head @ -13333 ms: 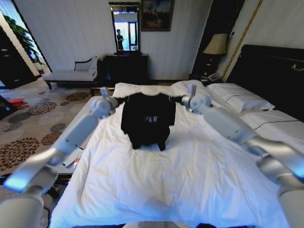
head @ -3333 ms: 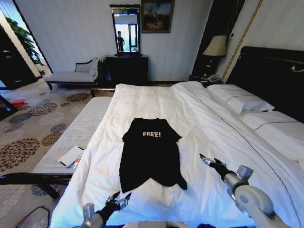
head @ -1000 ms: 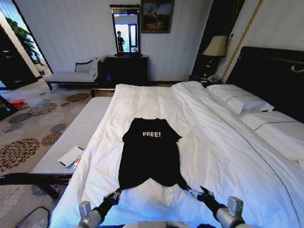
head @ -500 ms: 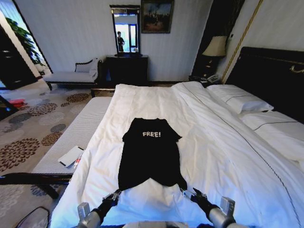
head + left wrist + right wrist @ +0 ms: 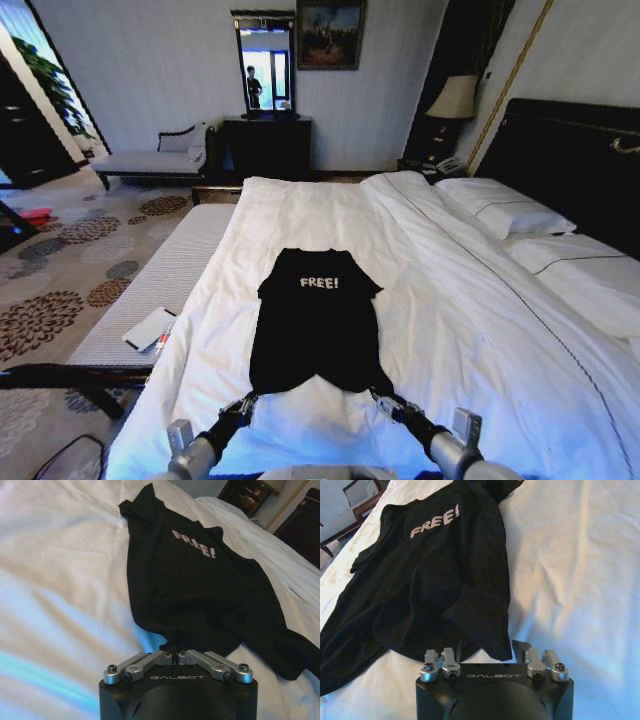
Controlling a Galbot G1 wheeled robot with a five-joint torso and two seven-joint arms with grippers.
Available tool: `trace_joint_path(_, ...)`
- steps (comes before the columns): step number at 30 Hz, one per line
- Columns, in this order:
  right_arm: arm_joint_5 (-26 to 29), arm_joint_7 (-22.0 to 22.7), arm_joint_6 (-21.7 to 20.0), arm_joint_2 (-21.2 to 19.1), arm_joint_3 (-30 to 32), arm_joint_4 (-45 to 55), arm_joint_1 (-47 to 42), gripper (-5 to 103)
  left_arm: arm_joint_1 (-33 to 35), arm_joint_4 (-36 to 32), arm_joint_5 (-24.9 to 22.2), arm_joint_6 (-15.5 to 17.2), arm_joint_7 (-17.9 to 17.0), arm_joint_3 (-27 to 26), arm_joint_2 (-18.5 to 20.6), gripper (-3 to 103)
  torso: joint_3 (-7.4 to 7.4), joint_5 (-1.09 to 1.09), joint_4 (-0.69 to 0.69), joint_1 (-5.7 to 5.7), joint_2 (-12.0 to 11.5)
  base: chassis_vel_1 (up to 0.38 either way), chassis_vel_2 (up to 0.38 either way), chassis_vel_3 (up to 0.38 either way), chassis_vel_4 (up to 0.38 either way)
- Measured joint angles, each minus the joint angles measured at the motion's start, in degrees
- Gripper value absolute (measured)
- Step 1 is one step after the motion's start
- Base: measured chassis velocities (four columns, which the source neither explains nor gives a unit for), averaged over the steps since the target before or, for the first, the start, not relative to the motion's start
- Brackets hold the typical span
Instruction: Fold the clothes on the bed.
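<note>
I see the black T-shirt point(image 5: 318, 320) lying flat on the white duvet of the bed point(image 5: 480, 330), lettering side up, with its collar toward the far end and its hem nearest to me. In the head view my left hand point(image 5: 243, 404) sits at the hem's left corner and my right hand point(image 5: 385, 400) at the hem's right corner. In the left wrist view the left hand point(image 5: 174, 655) has its fingers pressed together at the edge of the T-shirt point(image 5: 200, 585); I cannot confirm that fabric is pinched between them. In the right wrist view the right hand point(image 5: 487, 652) is spread, with a corner of the T-shirt point(image 5: 435, 580) hem lying between its fingers.
</note>
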Motion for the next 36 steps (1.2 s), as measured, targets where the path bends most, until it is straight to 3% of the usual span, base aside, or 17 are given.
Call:
trace_joint_path(3,-0.16,-0.02,0.11,-0.16,-0.01,0.07,-0.06,41,0.22,0.16,0.0,-0.06,0.0,-0.17,-0.34,0,0.0,0.0,0.01,0.0,0.0,0.0,0.0,0.0,0.0)
trace_joint_path(5,-0.2,-0.01,0.15,-0.21,-0.01,0.1,-0.06,41,0.25,0.27,0.0,-0.1,0.0,-0.27,-0.44,0,0.0,0.0,0.0,0.0,0.0,0.0,0.0,0.0,0.0)
trace_joint_path(8,-0.3,0.01,0.21,-0.19,-0.11,0.23,-0.12,25,0.48,0.68,-0.05,-0.19,0.09,-0.63,-0.75,0,0.0,0.0,0.01,0.0,0.0,0.0,0.0,0.0,0.0)
trace_joint_path(16,-0.52,0.06,0.3,0.09,-0.17,0.34,-0.25,2,0.43,0.48,-0.79,-0.23,0.3,-1.95,-1.25,0,0.0,0.0,0.0,0.0,0.0,0.0,0.0,0.0,0.0)
trace_joint_path(26,-0.09,0.8,0.12,0.1,0.49,0.98,-0.86,1,3.27,-2.39,-3.09,-0.15,0.91,-6.5,-1.32,0,0.0,-0.01,0.0,0.0,0.0,0.0,0.0,0.0,0.0)
trace_joint_path(36,2.05,2.74,-2.14,-1.53,2.11,1.69,-2.12,1,12.47,-5.08,-8.06,-2.6,1.63,-19.13,-0.27,0,0.0,0.0,0.0,0.0,0.0,0.0,0.0,0.0,0.0)
